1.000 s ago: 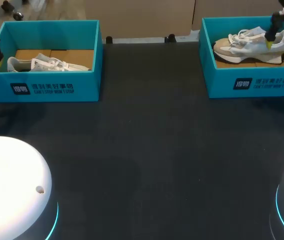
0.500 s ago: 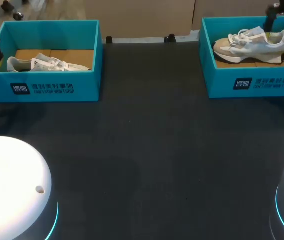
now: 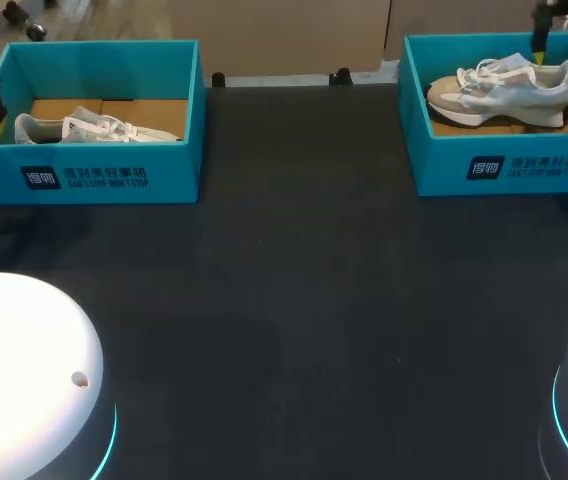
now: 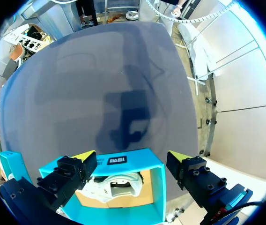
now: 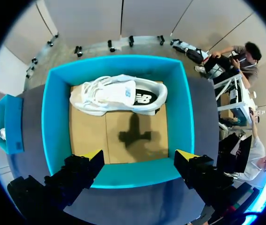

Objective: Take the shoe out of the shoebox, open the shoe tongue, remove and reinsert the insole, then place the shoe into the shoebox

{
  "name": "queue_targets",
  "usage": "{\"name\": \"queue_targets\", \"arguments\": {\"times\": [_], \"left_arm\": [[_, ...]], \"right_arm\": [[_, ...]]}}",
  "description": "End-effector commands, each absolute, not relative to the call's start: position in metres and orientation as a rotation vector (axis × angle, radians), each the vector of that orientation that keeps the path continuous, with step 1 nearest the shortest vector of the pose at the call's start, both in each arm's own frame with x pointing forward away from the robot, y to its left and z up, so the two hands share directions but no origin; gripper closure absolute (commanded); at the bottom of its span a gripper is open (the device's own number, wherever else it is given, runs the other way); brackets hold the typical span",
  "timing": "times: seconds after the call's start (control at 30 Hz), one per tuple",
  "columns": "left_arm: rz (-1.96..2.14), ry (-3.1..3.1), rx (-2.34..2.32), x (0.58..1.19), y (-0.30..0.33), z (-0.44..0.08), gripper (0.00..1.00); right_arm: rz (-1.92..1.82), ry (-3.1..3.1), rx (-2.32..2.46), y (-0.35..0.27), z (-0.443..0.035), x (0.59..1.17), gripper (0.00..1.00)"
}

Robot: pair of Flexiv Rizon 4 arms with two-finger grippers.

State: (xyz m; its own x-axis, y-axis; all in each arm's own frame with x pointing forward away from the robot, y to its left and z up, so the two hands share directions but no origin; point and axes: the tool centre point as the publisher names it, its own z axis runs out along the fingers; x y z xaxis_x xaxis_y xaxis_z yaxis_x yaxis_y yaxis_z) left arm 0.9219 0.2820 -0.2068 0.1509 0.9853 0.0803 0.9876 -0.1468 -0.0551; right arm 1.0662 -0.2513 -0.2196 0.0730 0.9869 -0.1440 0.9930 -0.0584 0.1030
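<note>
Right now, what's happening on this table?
Nothing is held. The right fingers hang open above the right box, with the right shoe lying inside. The left fingers are open over the left box, with the left shoe inside. Neither shoe is out.

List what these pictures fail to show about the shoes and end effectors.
- Left shoe, head view: its sole sits behind the front wall of the left box.
- Left shoe, left wrist view: partly behind a finger of the left end effector and cut by the rim.
- Right end effector, head view: mostly cut off at the top edge.
- Insoles: inside the shoes, seen in no head view.
</note>
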Motion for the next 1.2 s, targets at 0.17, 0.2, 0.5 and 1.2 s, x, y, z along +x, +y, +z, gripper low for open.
{"name": "queue_targets", "arguments": {"times": [0.17, 0.2, 0.5, 1.2], "left_arm": [[-0.044, -1.988, -2.31, 0.92, 0.282, -0.206, 0.0], [-0.044, -1.988, -2.31, 0.92, 0.282, -0.206, 0.0], [-0.044, -1.988, -2.31, 0.92, 0.282, -0.206, 0.0], [-0.044, -1.988, -2.31, 0.92, 0.282, -0.206, 0.0]], "right_arm": [[-0.097, 1.966, 2.146, -0.267, -0.226, 1.095, 0.0], [-0.081, 1.949, 2.136, -0.27, -0.226, 1.101, 0.0], [-0.075, 1.853, 2.141, -0.288, -0.257, 1.135, 0.0], [-0.138, 1.914, 2.092, -0.294, -0.298, 1.147, 0.0]]}}
